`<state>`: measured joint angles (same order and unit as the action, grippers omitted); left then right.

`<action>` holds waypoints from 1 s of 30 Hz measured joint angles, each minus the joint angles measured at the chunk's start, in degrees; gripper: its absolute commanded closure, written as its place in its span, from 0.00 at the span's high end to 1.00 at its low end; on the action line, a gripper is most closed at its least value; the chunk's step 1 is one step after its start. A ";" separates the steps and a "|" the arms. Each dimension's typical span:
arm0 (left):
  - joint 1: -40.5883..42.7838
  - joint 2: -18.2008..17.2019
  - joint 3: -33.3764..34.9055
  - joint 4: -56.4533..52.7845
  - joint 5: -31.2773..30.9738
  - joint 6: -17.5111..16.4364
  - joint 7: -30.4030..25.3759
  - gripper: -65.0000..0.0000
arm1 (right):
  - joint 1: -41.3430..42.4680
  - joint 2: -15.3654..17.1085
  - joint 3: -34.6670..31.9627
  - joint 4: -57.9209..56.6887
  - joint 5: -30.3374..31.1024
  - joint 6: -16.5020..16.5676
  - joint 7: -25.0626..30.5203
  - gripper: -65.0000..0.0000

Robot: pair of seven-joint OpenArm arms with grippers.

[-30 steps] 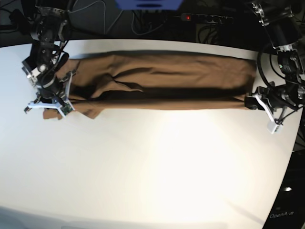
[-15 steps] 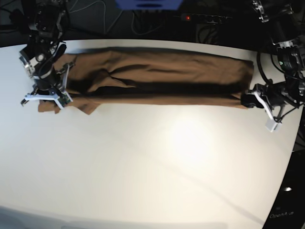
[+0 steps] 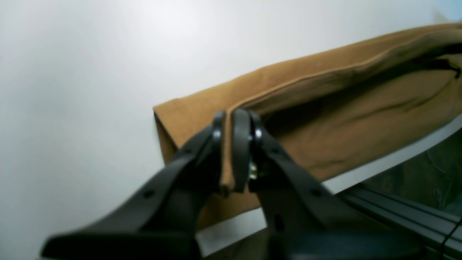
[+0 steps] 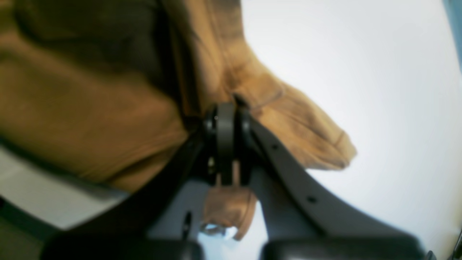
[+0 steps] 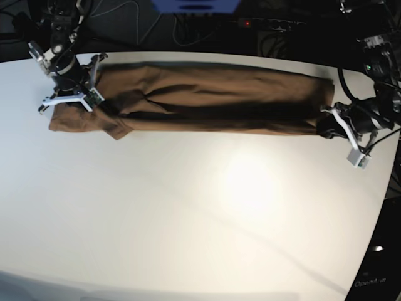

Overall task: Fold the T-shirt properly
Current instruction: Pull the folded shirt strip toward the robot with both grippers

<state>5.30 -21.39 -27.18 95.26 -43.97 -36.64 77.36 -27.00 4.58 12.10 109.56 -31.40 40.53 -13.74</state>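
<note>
Printless T-shirt (image 5: pixel 213 97), "OpenArm" lettering (image 5: pixel 371 283) beside table (image 5: pixel 188 219)

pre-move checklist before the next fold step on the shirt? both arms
1. Left gripper shut on the T-shirt edge: ok.
2. Right gripper shut on cloth at the other end: ok.
3. Shirt stretched between both grippers, no big sag: ok.
4. Cloth flat near the right gripper: not ok, a bunched flap lies beside it.
5. Shirt fully on the table: cannot tell, far edge sits close to the rim.
6. Layers aligned under the fold: cannot tell.
</note>
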 measured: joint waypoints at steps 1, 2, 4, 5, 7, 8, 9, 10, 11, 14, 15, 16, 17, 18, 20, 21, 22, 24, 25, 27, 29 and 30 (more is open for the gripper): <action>0.35 -0.13 -0.02 0.13 -0.07 0.02 0.02 0.05 | 0.00 0.00 0.59 0.00 0.04 0.04 0.87 0.02; 0.72 -0.22 -0.04 0.17 0.04 0.02 0.07 0.05 | 0.04 0.00 1.20 0.00 0.04 0.00 0.94 0.02; 1.29 -0.22 -0.07 0.83 0.46 0.04 0.28 0.05 | 0.13 0.02 2.69 0.00 0.00 -0.04 1.70 0.02; 1.27 -0.22 -0.07 0.92 0.39 -0.02 0.24 0.05 | 0.11 0.00 3.34 0.00 0.00 0.00 2.40 0.02; 1.22 -0.24 -0.07 1.03 0.39 -0.02 0.02 0.05 | 0.00 -0.02 4.48 0.00 0.02 0.13 4.26 0.02; 1.27 -0.24 -0.07 1.05 0.39 -0.02 0.04 0.05 | 0.04 -0.02 5.27 0.00 0.02 0.20 4.87 0.02; 1.57 -0.31 -0.04 1.09 0.37 -0.02 0.00 0.05 | 0.17 -0.02 6.23 -0.02 0.04 0.17 5.81 0.02; 1.79 -0.39 -0.04 1.11 0.39 -0.09 -0.15 0.05 | 0.17 0.00 7.02 -0.02 0.04 0.09 6.19 0.02; 2.03 -0.39 -0.07 1.11 0.42 -0.17 -0.46 0.05 | 0.15 -0.02 7.65 -0.02 0.02 0.07 6.34 0.02; 2.43 -0.39 -0.04 1.14 0.37 -0.20 -1.03 0.05 | -0.02 -0.04 8.57 -0.07 0.02 0.20 6.45 0.02; 2.67 -0.39 -0.04 1.11 0.31 -0.17 -1.36 0.05 | -0.35 -0.11 8.98 -0.07 0.04 0.20 6.73 0.02; 2.86 -0.42 -0.04 1.11 0.28 -0.17 -1.27 0.05 | -0.74 -0.15 9.33 -0.07 0.07 0.02 7.43 0.02; 3.17 -0.42 -0.04 1.11 0.22 -0.20 -1.27 0.05 | -1.31 -0.15 9.44 -0.07 0.07 0.00 7.91 0.02; 3.34 -0.42 -0.04 1.11 0.22 -0.20 -1.27 0.05 | -1.75 -0.17 9.49 -0.07 0.04 0.02 8.15 0.02; 3.65 -0.39 -0.04 1.11 0.24 -0.20 -1.29 0.05 | -3.08 -0.68 9.55 -0.07 0.04 0.04 9.44 0.02; 3.65 -0.39 -0.04 1.11 0.26 -0.17 -1.31 0.05 | -3.54 -1.16 9.62 -0.07 0.02 -0.07 9.75 0.02; 3.82 -0.42 -0.04 1.16 0.22 -0.20 -1.62 0.05 | -3.91 -1.62 9.64 -0.07 0.02 0.00 10.27 0.02; 4.28 -0.39 -0.04 1.22 0.20 -0.20 -1.70 0.05 | -4.98 -1.92 9.62 -0.07 0.04 0.07 12.00 0.02; 4.59 -0.42 -0.07 1.22 0.26 -0.20 -1.60 0.05 | -5.53 -2.10 9.62 -0.07 0.04 -0.07 12.66 0.02; 4.94 -0.48 -0.04 1.22 0.42 -0.20 -1.70 0.05 | -6.64 -2.80 9.64 -0.07 -0.02 -0.09 13.75 0.02; 4.87 -0.50 -0.04 1.22 0.39 -0.20 -1.79 0.05 | -7.72 -3.23 9.64 -0.09 -0.15 0.00 15.69 0.02; 4.85 -0.50 -0.04 1.22 0.39 -0.20 -1.88 0.05 | -8.22 -3.34 9.81 -0.09 -0.15 -0.02 16.20 0.02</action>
<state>10.15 -21.89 -27.22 96.49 -43.57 -36.84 75.48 -35.22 1.23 21.91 109.47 -31.55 40.51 2.46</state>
